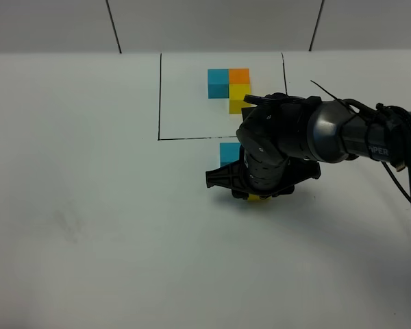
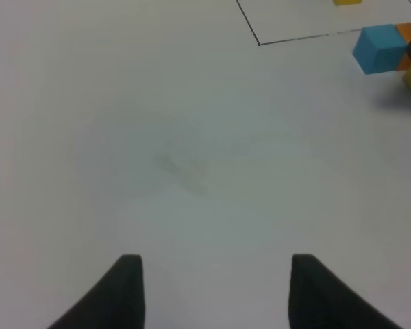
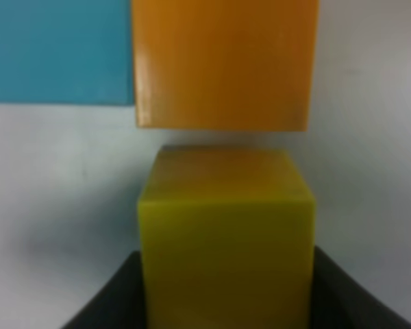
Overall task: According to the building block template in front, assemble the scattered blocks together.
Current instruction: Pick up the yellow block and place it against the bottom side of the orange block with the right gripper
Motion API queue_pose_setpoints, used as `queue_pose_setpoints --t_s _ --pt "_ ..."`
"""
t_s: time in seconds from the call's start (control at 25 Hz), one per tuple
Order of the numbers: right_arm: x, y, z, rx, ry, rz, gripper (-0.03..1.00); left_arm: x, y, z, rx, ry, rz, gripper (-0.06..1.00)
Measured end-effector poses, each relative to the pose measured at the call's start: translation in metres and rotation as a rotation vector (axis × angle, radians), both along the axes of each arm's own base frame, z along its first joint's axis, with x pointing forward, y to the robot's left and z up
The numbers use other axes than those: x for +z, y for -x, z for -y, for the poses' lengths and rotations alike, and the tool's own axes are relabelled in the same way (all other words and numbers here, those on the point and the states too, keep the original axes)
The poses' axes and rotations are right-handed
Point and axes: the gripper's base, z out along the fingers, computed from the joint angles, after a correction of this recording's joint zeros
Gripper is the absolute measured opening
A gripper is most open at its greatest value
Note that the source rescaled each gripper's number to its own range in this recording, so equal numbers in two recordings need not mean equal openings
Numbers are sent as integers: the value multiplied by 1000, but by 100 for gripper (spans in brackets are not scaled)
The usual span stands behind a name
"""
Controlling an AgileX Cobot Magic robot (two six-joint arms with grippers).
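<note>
Assembly looks nearly done, judging by the wrist views. Taking the template (image 1: 229,86) as the landmark, a tight L of blue, orange and yellow cubes inside a black outline (image 1: 159,96) on the worktop (image 1: 75,226), the loose set lies just outside the outline's near edge. Blue cube (image 1: 229,152) sits there, and the right wrist view shows the orange cube (image 3: 222,62) side by side with it, apparently touching. Yellow cube (image 3: 225,240) is lined up under the orange one, with a thin gap between them, which matches the template's L.

Right gripper (image 1: 257,195) stands low over that group, its jaws flanking the yellow cube on both sides and apparently grasping it, though the contact itself is partly out of frame. Left gripper (image 2: 216,288) hovers over bare worktop, well away from the template, jaws spread and holding nothing.

What seems left: close the small gap between yellow and orange, let go, and pull the arm clear
</note>
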Motion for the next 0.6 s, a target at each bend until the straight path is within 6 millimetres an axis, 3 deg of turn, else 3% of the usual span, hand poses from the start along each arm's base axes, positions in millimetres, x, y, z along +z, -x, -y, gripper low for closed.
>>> queue_pose_setpoints --t_s 0.6 --pt "-7 -5 -3 26 -2 32 1 0 0 0 0 0 0 8"
